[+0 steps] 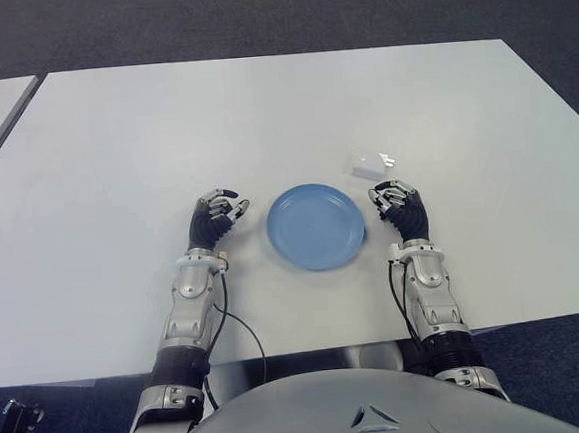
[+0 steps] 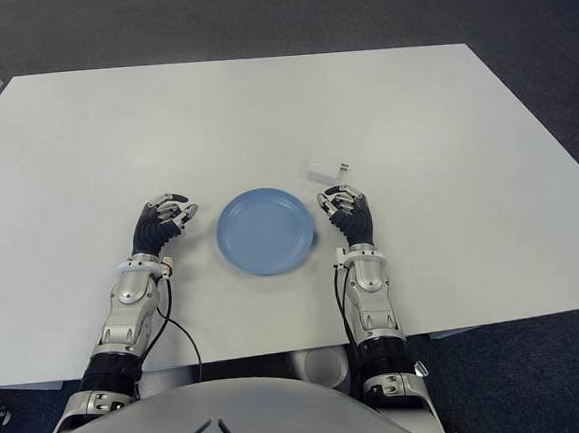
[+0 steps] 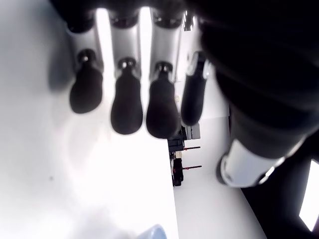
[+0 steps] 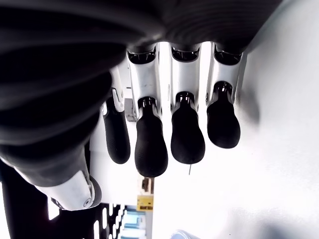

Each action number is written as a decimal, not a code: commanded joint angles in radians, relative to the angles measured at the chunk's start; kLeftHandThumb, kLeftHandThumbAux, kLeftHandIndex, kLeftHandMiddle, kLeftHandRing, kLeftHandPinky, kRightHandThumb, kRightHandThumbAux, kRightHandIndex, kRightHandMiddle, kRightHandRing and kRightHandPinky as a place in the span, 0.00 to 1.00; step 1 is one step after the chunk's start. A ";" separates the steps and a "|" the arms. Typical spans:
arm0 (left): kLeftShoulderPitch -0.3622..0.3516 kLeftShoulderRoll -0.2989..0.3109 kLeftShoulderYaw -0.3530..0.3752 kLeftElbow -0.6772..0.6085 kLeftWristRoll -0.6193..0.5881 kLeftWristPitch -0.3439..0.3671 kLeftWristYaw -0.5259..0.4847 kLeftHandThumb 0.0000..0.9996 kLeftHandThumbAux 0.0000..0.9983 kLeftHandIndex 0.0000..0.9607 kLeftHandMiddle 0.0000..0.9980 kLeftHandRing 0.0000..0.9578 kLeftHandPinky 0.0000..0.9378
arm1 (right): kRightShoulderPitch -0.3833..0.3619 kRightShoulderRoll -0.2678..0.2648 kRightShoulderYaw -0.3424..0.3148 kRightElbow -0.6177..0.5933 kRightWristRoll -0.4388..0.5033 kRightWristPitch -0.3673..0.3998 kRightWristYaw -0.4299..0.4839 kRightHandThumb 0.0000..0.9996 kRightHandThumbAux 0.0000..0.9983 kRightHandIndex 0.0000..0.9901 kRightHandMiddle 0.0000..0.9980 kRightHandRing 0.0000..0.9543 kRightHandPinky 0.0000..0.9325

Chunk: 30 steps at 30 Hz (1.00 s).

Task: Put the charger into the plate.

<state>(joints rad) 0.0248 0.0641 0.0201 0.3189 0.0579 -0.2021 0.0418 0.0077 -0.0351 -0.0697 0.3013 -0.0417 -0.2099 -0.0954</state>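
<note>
The right robot hand [image 1: 401, 208] shows just right of the blue plate [image 1: 315, 224], fingers relaxed and holding nothing. The left robot hand [image 1: 213, 218], equally loose and empty, shows left of the plate. The white charger [image 1: 372, 163] lies on the bench [image 1: 262, 118] just beyond the right fingertips, nothing between them.

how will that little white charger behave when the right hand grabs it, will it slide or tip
The charger looks like a small rigid block lying flat, so it probably will not roll or tip. On the smooth white table it may skid if nudged. Its prongs point off to the right, not toward the right hand, which is open and may catch on them.
</note>
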 commanded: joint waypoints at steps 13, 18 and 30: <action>0.014 0.000 0.000 0.008 -0.006 0.009 -0.012 0.71 0.72 0.45 0.74 0.75 0.76 | 0.016 0.000 -0.004 0.028 0.010 0.014 0.011 0.71 0.73 0.44 0.75 0.77 0.77; 0.012 0.000 0.001 0.010 -0.006 0.010 -0.010 0.71 0.72 0.45 0.74 0.75 0.76 | 0.014 0.000 -0.003 0.030 0.005 0.015 0.007 0.71 0.73 0.44 0.75 0.77 0.77; 0.011 -0.001 0.001 0.009 0.004 0.012 0.001 0.71 0.72 0.45 0.74 0.75 0.77 | 0.013 0.001 -0.002 0.032 0.002 0.006 0.000 0.71 0.73 0.44 0.75 0.76 0.77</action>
<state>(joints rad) 0.0247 0.0642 0.0211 0.3190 0.0581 -0.2023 0.0411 0.0035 -0.0377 -0.0700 0.3076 -0.0395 -0.2133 -0.0929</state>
